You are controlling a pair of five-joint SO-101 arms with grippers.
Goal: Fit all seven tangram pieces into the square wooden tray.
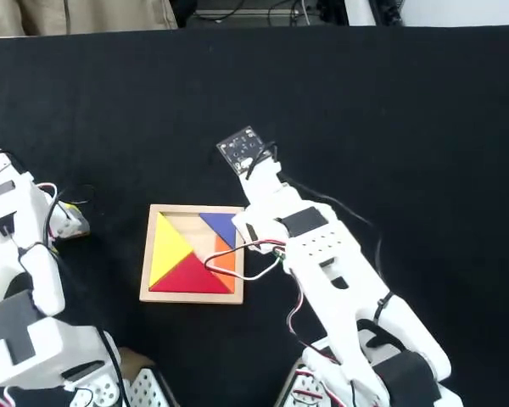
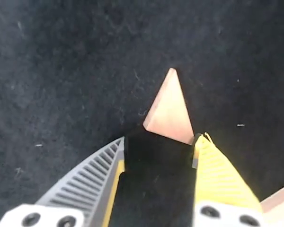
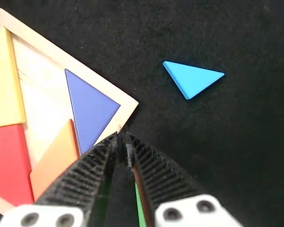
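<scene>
High view: the tray [image 1: 192, 297] is part-filled. Left wrist view: left fingers [image 2: 217, 175] released, just short of a tan triangle [image 2: 168, 109] on the bench [image 2: 61, 71] — next, clench and carry it over. Right wrist view: right fingers [image 3: 151, 165] clenched, empty, at the tray's corner — cyan triangle [image 3: 194, 78] lies apart.

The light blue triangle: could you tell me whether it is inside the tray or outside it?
Outside. The light blue triangle lies flat on the black table, apart from the tray and beyond its corner.
</scene>
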